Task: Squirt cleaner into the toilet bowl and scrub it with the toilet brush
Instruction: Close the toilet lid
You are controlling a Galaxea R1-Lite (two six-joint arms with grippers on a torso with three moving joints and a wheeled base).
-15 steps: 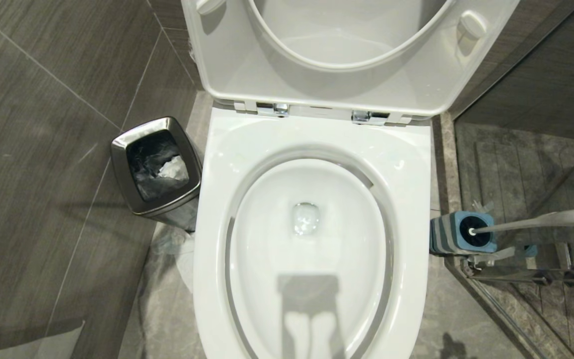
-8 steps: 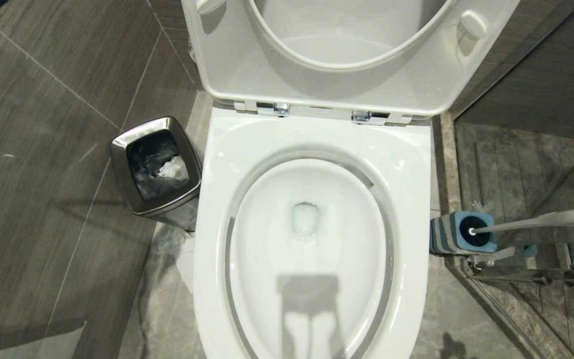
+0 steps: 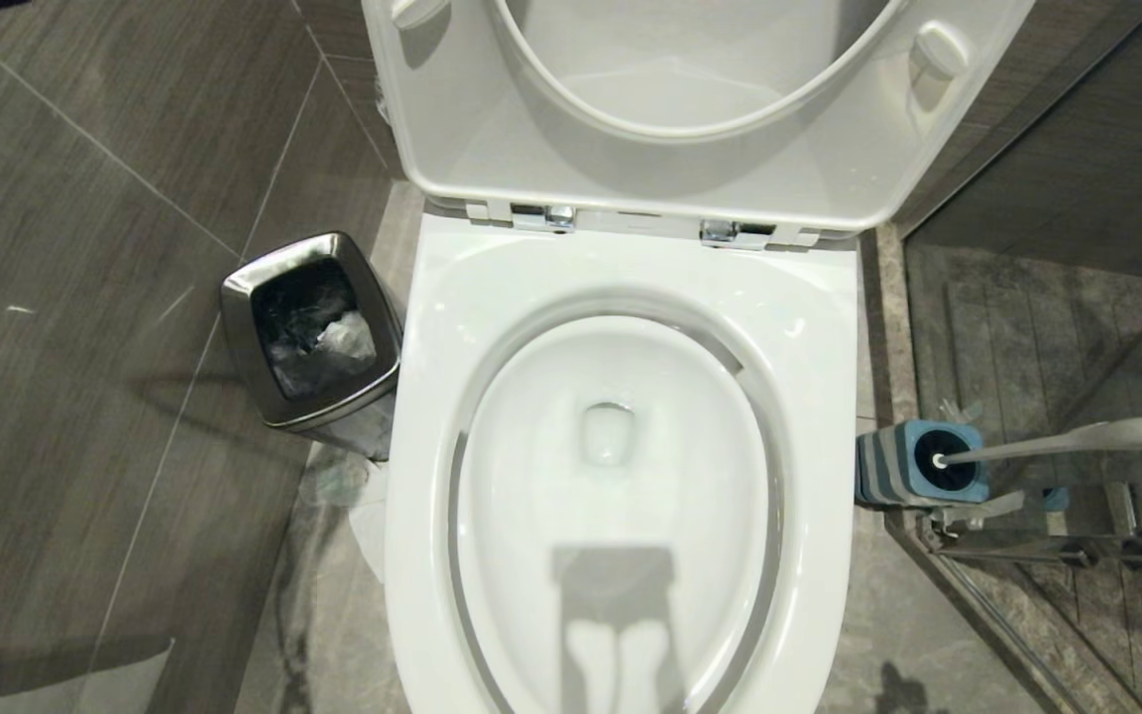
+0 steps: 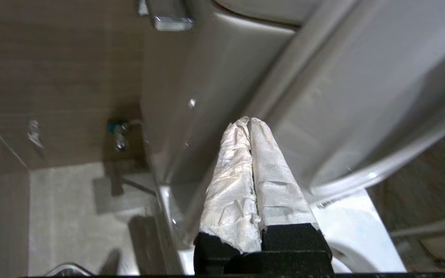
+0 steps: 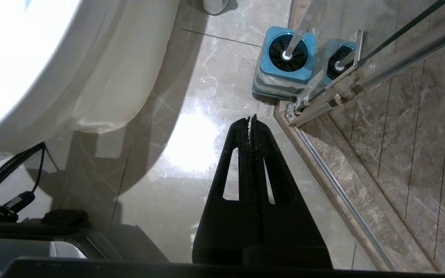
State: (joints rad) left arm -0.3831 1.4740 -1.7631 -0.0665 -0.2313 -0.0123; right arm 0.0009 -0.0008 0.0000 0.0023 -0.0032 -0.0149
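We hold the left gripper point(image 4: 248, 120), wrapped fingers pressed together, beside the toilet bowl point(image 3: 621, 466), glossy white, lid raised; the right gripper point(image 5: 252, 117) hangs closed, toilet brush point(image 5: 289, 52) ahead in its holder point(image 5: 284, 75).

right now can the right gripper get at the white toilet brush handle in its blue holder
Probably yes. The right gripper hangs shut above bare floor, apart from the white-handled toilet brush standing in its blue-and-grey holder. Nothing lies between them; the glass shower door's metal frame crowds one side.
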